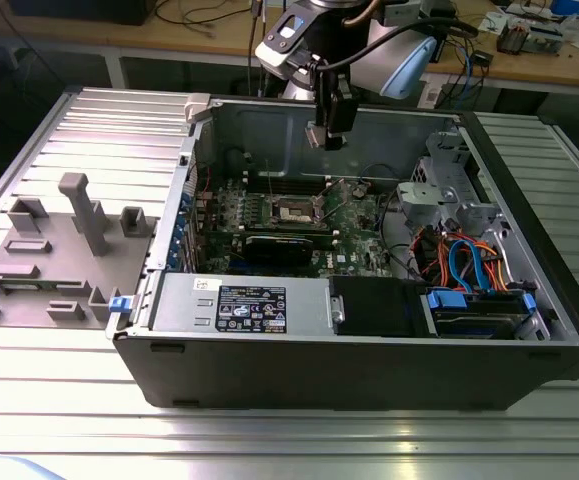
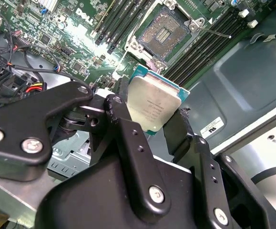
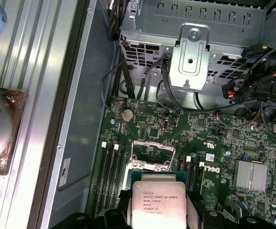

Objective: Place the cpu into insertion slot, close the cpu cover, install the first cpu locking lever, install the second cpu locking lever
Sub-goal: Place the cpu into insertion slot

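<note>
Claw [image 2: 152, 114]: clenched on the cpu [image 2: 154, 98], black fingers [image 2: 128, 129] pressed to two opposite edges, silver lid facing the second wrist view. Position, exterior view: hung above the motherboard [image 1: 359, 220] inside the open computer case [image 1: 369, 370], well clear of the board. Cpu: held in the air, apart from the insertion slot [image 2: 164, 33] and not yet seated. Insertion slot: bare, contact field exposed, flanked by rows of memory slots [image 2: 128, 19]. Cpu cover [image 3: 153, 142]: thin metal frame at the slot, apparently swung up and open; exact angle hard to tell. Locking lever [image 2: 216, 34]: thin wire rod beside the slot, seemingly released. Hazards, as judged: bent or crushed contacts if lowered tilted or off-centre, cause being the narrow edge grip and any lean of the chip between the fingers. Wrong seating if turned the wrong way relative to the slot's keyed corners; corner marks too small to confirm here. Slip or drop onto the contact field if the grip loosens early, given smooth thin edges and little bearing surface. Snagging of fingers on the raised cover or the free lever during descent, cause being tight clearance around the slot. Scraping against the memory slots likewise possible.
</note>
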Controlling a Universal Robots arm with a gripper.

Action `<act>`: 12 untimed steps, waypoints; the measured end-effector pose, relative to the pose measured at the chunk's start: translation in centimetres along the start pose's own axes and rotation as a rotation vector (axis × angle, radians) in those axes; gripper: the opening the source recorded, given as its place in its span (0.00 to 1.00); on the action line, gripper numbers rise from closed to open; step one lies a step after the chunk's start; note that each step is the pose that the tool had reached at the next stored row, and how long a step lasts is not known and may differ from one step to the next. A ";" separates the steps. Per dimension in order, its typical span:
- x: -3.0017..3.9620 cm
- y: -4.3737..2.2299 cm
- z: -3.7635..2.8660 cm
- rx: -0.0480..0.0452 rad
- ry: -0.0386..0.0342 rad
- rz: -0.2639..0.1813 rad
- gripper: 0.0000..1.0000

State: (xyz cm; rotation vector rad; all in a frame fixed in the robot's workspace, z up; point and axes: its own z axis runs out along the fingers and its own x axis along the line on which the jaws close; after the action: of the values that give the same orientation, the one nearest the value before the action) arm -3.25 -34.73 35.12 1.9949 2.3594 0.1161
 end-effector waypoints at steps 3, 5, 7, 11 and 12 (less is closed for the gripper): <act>0.00 0.00 0.00 0.0000 -0.0001 0.000 0.54; 0.00 0.00 0.01 0.0000 -0.0001 0.000 0.54; 0.00 0.00 0.06 -0.0001 -0.0005 0.005 0.54; 0.00 -0.01 0.18 -0.0001 -0.0012 0.012 0.54; 0.00 -0.02 0.22 -0.0002 -0.0014 0.015 0.54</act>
State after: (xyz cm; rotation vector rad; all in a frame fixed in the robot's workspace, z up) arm -3.25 -34.73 34.90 2.0126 2.3436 0.1154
